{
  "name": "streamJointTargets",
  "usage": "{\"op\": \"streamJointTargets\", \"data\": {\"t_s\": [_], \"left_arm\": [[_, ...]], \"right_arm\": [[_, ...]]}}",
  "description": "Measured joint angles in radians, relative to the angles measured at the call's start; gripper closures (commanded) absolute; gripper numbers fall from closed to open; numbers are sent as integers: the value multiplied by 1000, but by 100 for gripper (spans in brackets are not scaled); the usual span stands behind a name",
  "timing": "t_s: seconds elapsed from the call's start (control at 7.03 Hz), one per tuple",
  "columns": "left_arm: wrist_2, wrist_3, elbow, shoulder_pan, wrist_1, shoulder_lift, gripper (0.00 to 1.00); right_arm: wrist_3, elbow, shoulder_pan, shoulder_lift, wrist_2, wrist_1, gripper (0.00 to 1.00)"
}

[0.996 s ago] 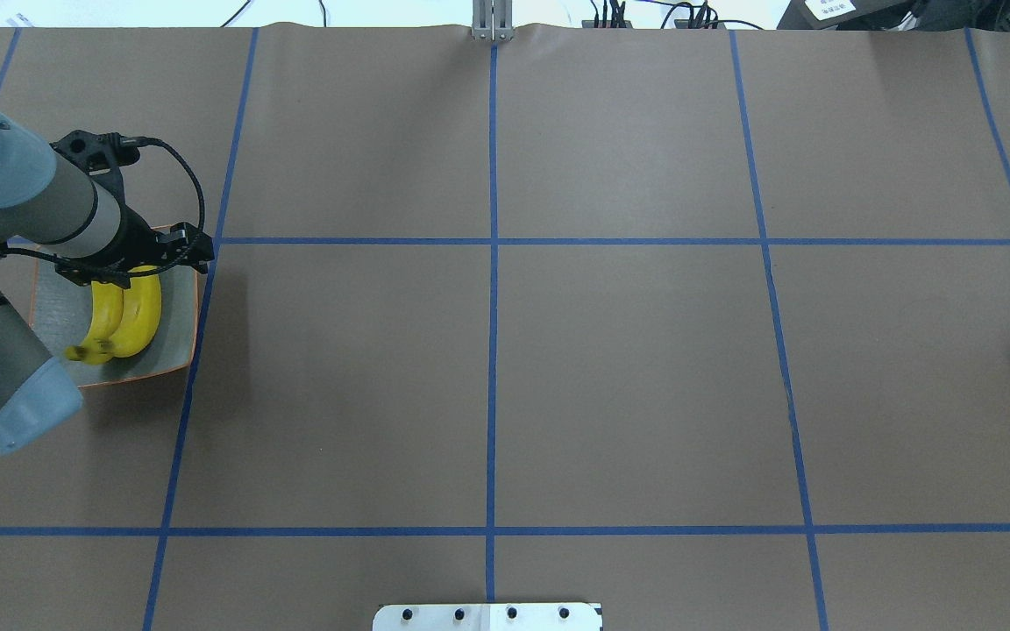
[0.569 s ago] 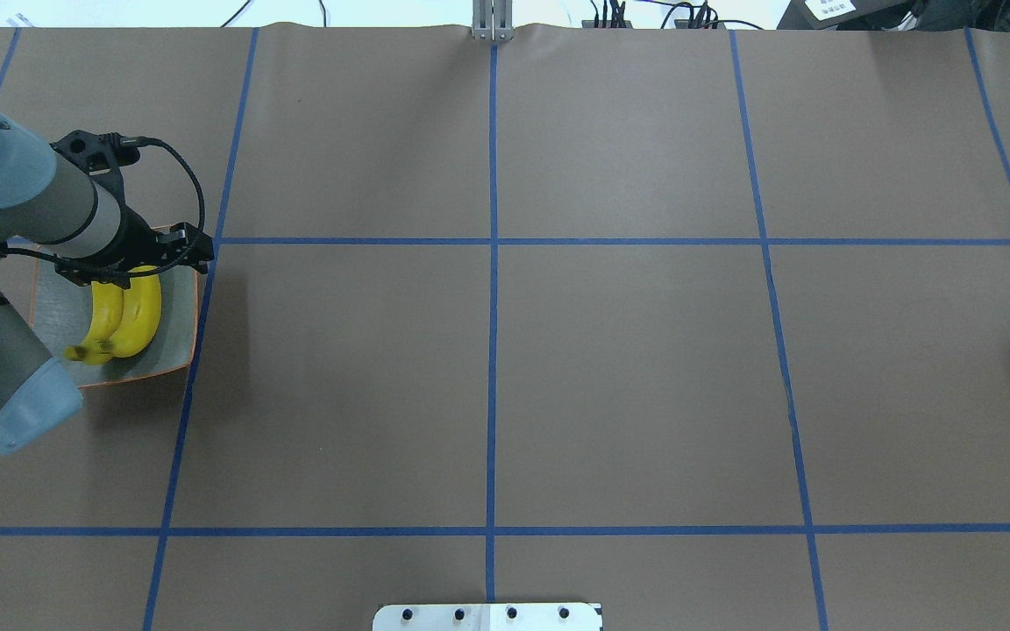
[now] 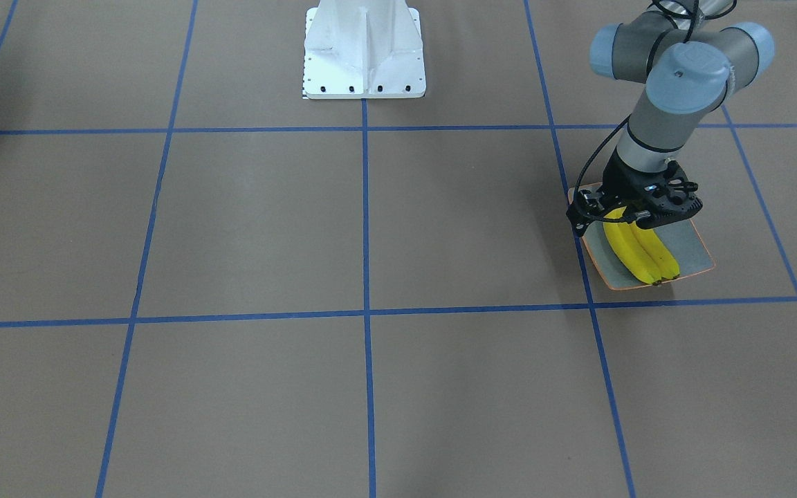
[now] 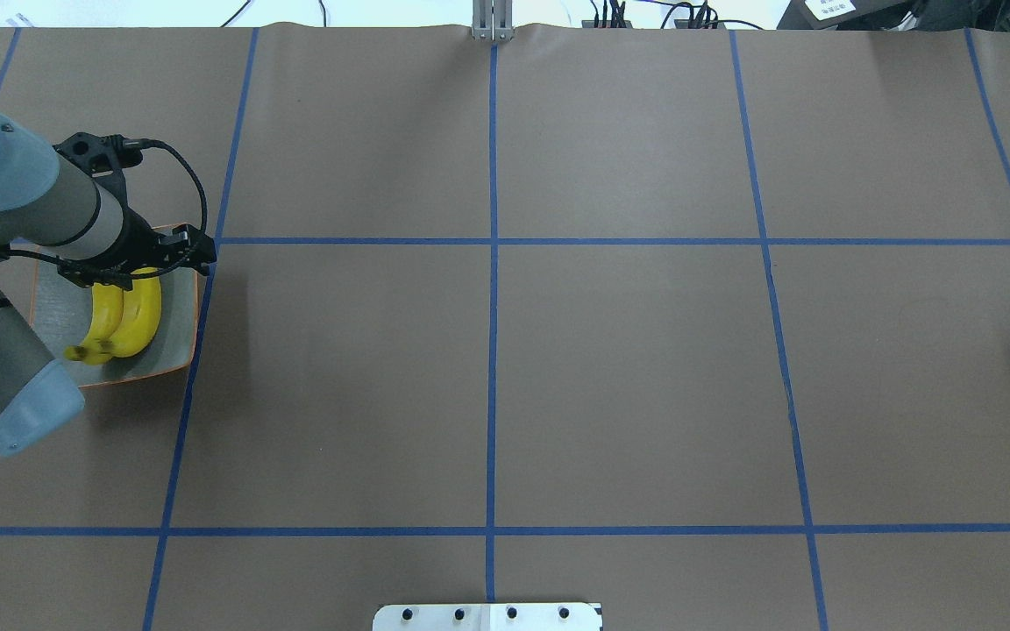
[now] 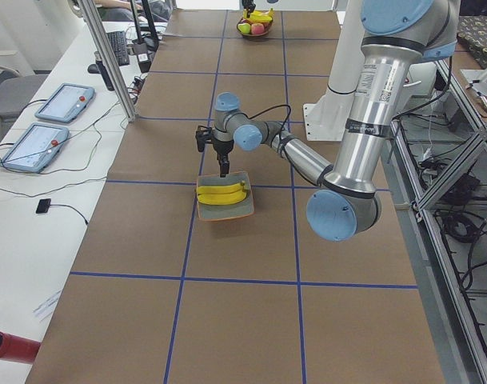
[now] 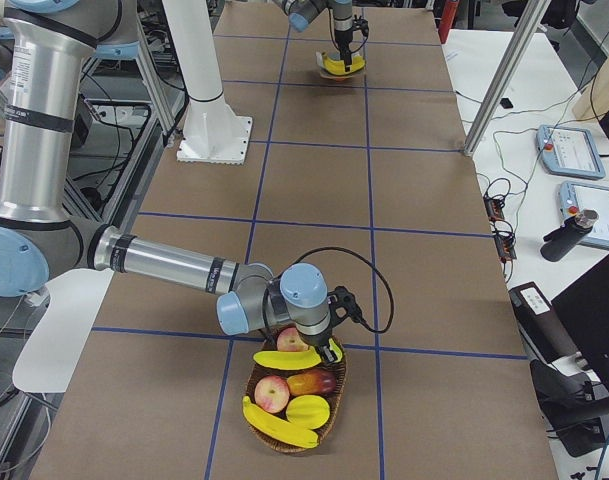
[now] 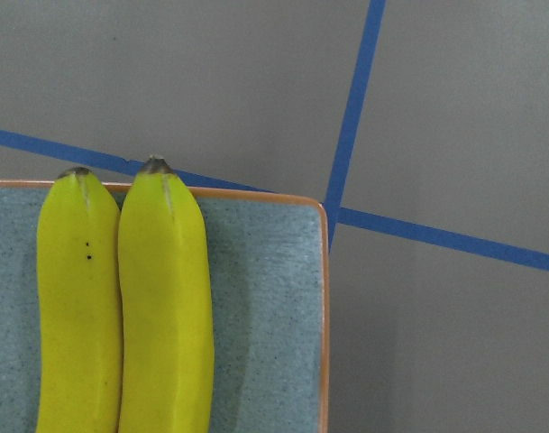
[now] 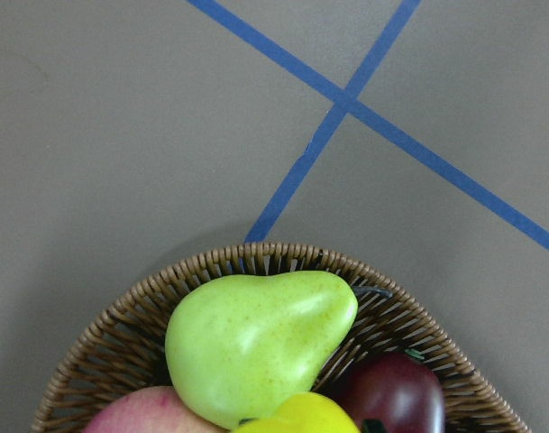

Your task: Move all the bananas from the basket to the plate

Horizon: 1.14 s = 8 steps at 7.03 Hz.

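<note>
bananas [image 4: 124, 315], two of them, lie side by side on the grey-blue plate [image 4: 174, 337] at the left edge of the overhead view. in the left wrist view their dark tips reach the plate's thin orange rim. the left pincer [image 5: 224, 171] hangs just above the pair's upper end, over the plate. it is wide open.

at the bottom centre of the right-side view, two more bananas [image 6: 284, 359] sit in the wicker basket [image 8: 112, 334], along with a green pear [image 8: 256, 343]. the right pincer [image 6: 319, 340] hovers at the basket's upper rim, just beside the upper banana, and it is partly open. blue tape lines [image 4: 492, 350] cross the brown desk [image 4: 628, 368].
</note>
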Motion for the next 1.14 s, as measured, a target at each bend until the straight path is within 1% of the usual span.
{"op": "streamJointTargets", "data": {"t_s": [0.14,0.43,0.57,0.71,0.85,1.0,1.14], "left_arm": [[-1,0,0,1,0,0,0],[-3,-1,0,2,0,-1,0],[-3,-1,1,2,-1,-2,0],[-3,-1,1,2,-1,-8,0],[-4,-2,1,2,-2,-27,0],[-4,-3,0,2,-2,-57,0],[-6,-3,0,5,-2,-91,0]], "right_arm": [[-2,22,36,3,21,-37,100],[-4,130,82,14,63,-201,100],[-4,181,97,38,96,-294,100],[0,208,113,88,132,-390,100],[11,215,120,149,164,-473,100],[40,215,117,212,201,-535,100],[101,215,99,267,238,-569,100]]}}
